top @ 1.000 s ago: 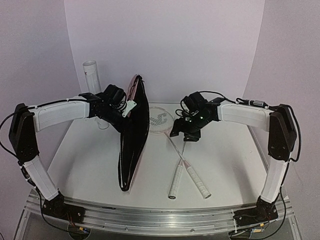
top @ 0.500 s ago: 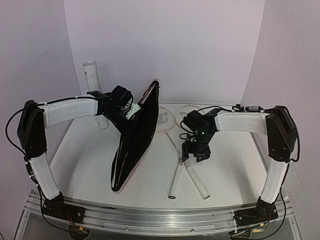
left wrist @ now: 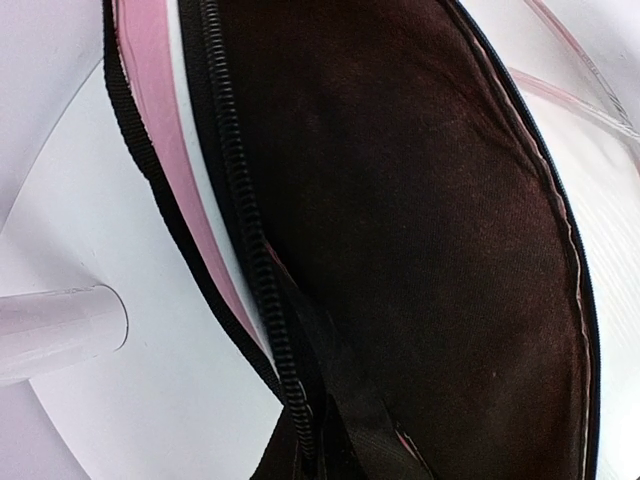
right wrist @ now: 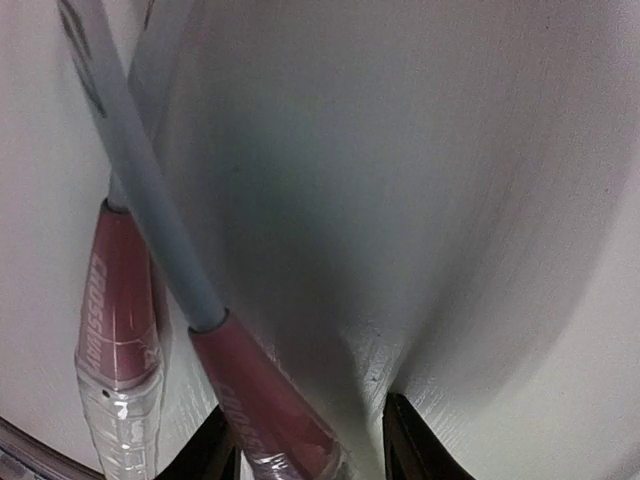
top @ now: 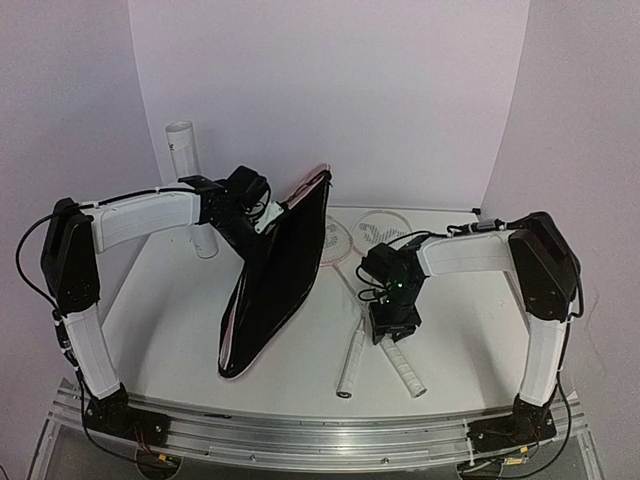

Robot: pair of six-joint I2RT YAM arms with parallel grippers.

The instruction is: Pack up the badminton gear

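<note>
Two white rackets lie crossed on the table, heads (top: 381, 229) at the back and handles (top: 350, 364) toward me. My right gripper (top: 392, 327) is low over the right racket's handle (top: 404, 369), just below where the shafts cross. In the right wrist view it (right wrist: 310, 440) is open, with that racket's pink collar (right wrist: 262, 396) between the fingers, close to the left finger (right wrist: 215, 452). The other racket's collar (right wrist: 114, 312) lies left of it. My left gripper (top: 262, 217) is shut on the pink bag's (top: 283, 268) upper edge and holds it up, dark inside facing right. No shuttlecocks show.
A tall white tube (top: 189, 180) stands at the back left behind the left arm; it lies at the left edge of the left wrist view (left wrist: 55, 330). The bag's black zipper (left wrist: 245, 230) runs along its open edge. The bag's lower end rests on the table (top: 160, 300).
My right gripper has moved down along the racket shafts toward me and lowered to the top of the right racket's handle. My left gripper has swung the bag's top to the right, showing more of its dark inside.
</note>
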